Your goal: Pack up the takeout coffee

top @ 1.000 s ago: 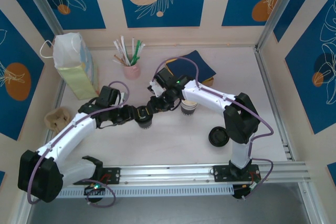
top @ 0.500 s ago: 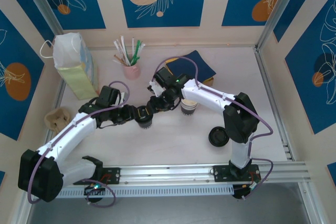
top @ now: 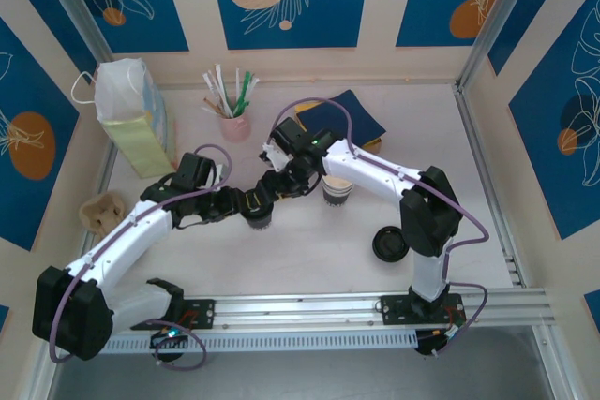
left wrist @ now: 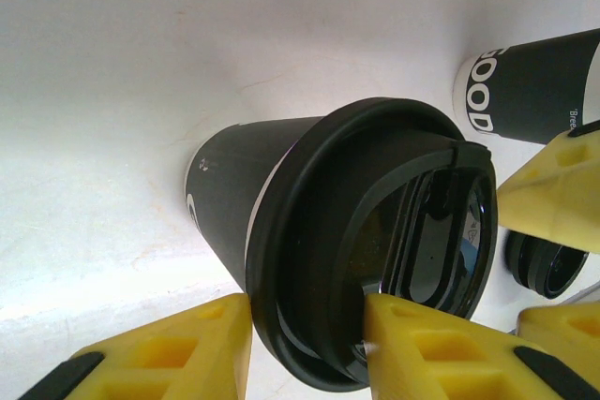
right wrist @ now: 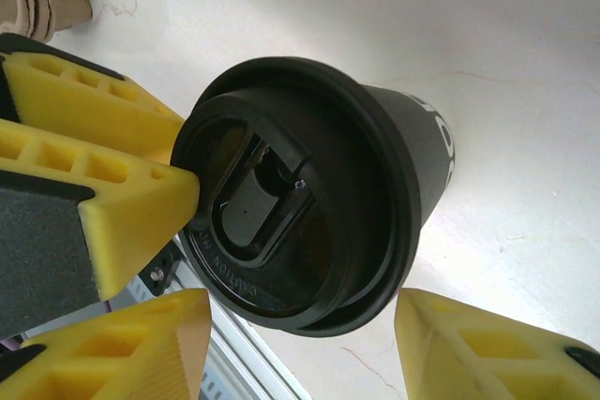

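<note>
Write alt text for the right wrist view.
Close top-down look at the takeout coffee, a dark cup under a black lid on the white table. The left gripper grips it from the frame's left; the right gripper stands open around it.

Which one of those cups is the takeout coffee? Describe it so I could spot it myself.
Go to the middle of the table, where the two white arms meet. The takeout coffee stands there: a dark cup wearing a black lid, unlike the lidless cup beside it.
</note>
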